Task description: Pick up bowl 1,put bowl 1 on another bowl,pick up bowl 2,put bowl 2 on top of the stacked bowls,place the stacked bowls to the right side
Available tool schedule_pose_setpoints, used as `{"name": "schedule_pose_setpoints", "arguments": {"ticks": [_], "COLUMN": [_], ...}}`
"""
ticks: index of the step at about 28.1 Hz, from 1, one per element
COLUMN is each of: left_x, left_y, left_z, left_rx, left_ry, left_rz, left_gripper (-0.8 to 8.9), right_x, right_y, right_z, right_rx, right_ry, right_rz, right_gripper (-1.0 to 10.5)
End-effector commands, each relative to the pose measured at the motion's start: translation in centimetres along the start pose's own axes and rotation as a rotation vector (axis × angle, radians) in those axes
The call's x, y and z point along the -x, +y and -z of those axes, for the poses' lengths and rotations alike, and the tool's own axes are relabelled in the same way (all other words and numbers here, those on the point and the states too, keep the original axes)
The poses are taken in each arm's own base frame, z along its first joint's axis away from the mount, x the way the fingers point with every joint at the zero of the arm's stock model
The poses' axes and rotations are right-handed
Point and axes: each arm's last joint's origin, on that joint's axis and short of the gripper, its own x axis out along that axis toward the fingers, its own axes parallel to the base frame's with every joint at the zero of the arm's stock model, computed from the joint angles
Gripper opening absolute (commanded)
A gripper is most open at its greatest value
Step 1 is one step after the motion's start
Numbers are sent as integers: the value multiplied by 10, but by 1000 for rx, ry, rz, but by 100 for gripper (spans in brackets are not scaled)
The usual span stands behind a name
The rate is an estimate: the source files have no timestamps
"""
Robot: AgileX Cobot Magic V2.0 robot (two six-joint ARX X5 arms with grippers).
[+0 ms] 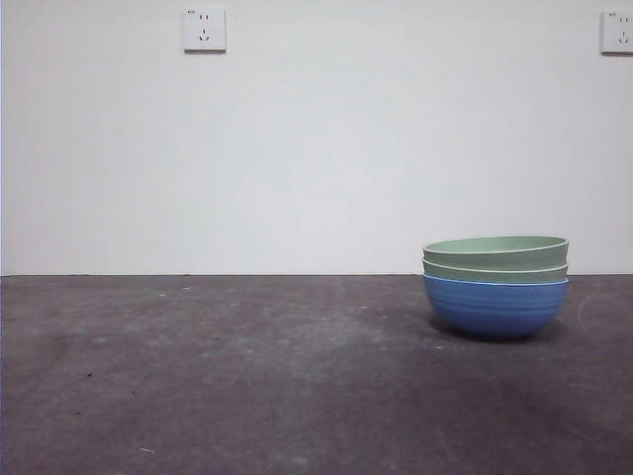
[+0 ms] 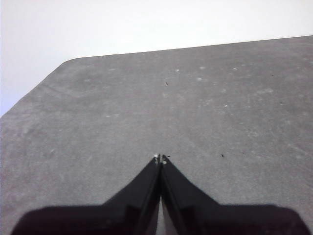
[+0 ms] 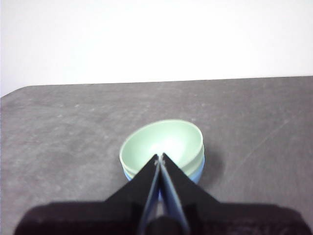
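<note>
Stacked bowls sit near table's right edge, two green nested in blue. Right gripper back from them, left gripper elsewhere over bare table; both pinched closed, empty. Risk: descending right arm nudging stack, tipping it.

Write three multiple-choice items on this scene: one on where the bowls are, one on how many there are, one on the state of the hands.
1. In the front view the stack stands:
A. at the right
B. at the left
C. in the middle

2. How many bowls are stacked?
A. two
B. three
C. four

3. The left hand and right hand are:
A. both open
B. one holding a bowl
C. both shut, holding nothing

Key: 1 A, the stack sits near the right edge. 2 B, two green rims above the blue bowl. 3 C, both wrist views show jaw tips together, free of any bowl.
</note>
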Motion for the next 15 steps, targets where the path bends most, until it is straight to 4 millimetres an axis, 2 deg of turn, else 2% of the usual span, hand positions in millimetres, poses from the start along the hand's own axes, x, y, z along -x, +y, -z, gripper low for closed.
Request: {"name": "schedule_pose_setpoints", "arguments": {"ticks": [1, 9, 15], "left_x": [-1, -1, -1], "left_y": [0, 0, 0], "left_z": [4, 4, 4], "left_rx": [7, 7, 7], "left_ry": [7, 7, 7], "left_rz": [-4, -4, -4], "left_gripper": [-2, -2, -2], "right_x": [-2, -6, -7], "right_y": [-3, -6, -8], "right_z": [24, 59, 70], "right_rx": [-31, -52, -77], "right_ry": [14, 41, 74], "right_rz": [38, 40, 43], "right_gripper": [3, 3, 3]}}
